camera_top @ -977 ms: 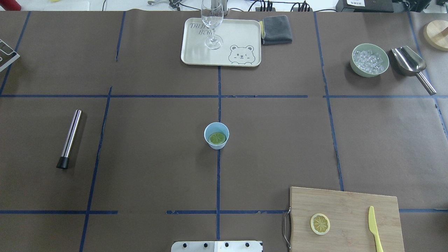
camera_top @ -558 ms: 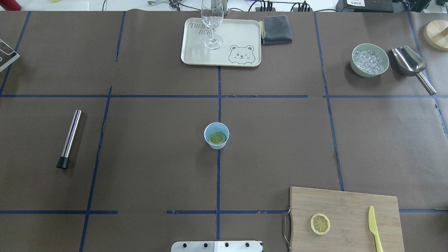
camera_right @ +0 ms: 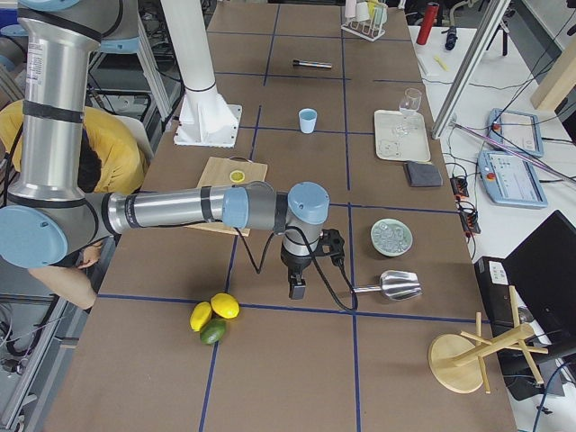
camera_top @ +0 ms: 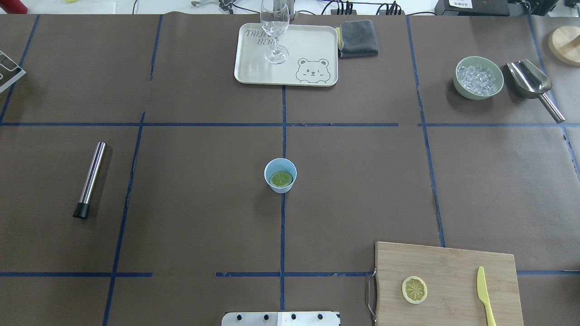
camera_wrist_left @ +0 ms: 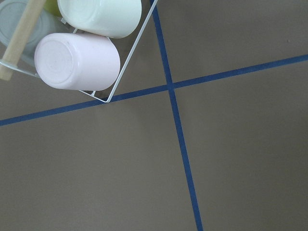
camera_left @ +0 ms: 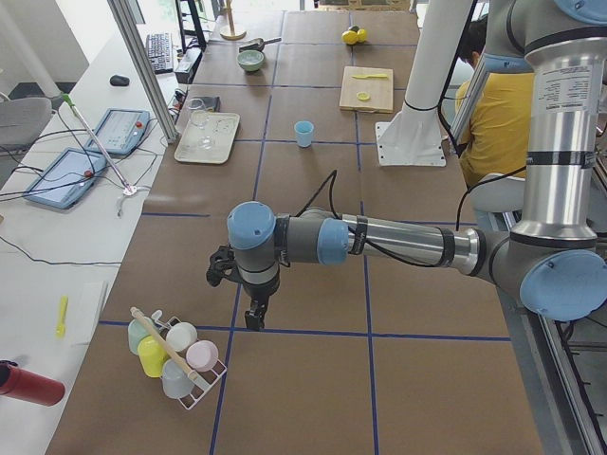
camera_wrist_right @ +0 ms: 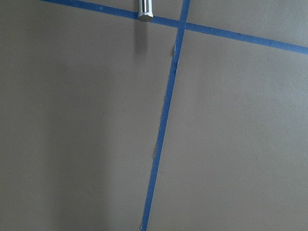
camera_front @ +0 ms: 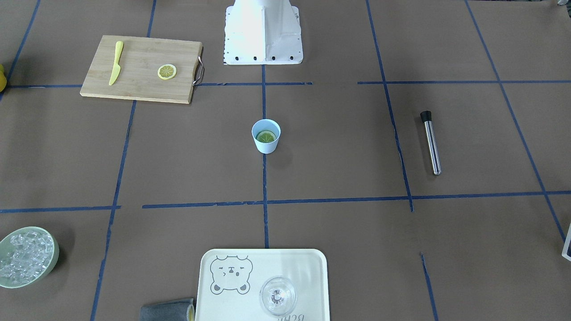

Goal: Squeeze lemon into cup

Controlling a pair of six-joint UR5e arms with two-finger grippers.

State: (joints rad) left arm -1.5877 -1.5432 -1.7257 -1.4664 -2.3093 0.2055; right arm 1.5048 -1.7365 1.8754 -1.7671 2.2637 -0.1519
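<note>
The left hand (camera_left: 254, 320) hangs idle at the bench (camera_top: 181, 203) end, grip not discernible; the cup (camera_top: 281, 189) stands centre, a greenish slice (camera_top: 281, 179) inside; the lemon (camera_top: 414, 290) lies flat on the board (camera_top: 453, 267), so the right hand (camera_right: 296, 291), grip likewise unclear, should pinch it edgewise.

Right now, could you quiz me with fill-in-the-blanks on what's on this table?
The yellow knife and one lemon slice lie on the wooden ____.
Another slice sits inside the blue ____.
The wine glass stands on the bear-printed ____.
The green bowl holds ____.
Missing: board, cup, tray, ice.
</note>
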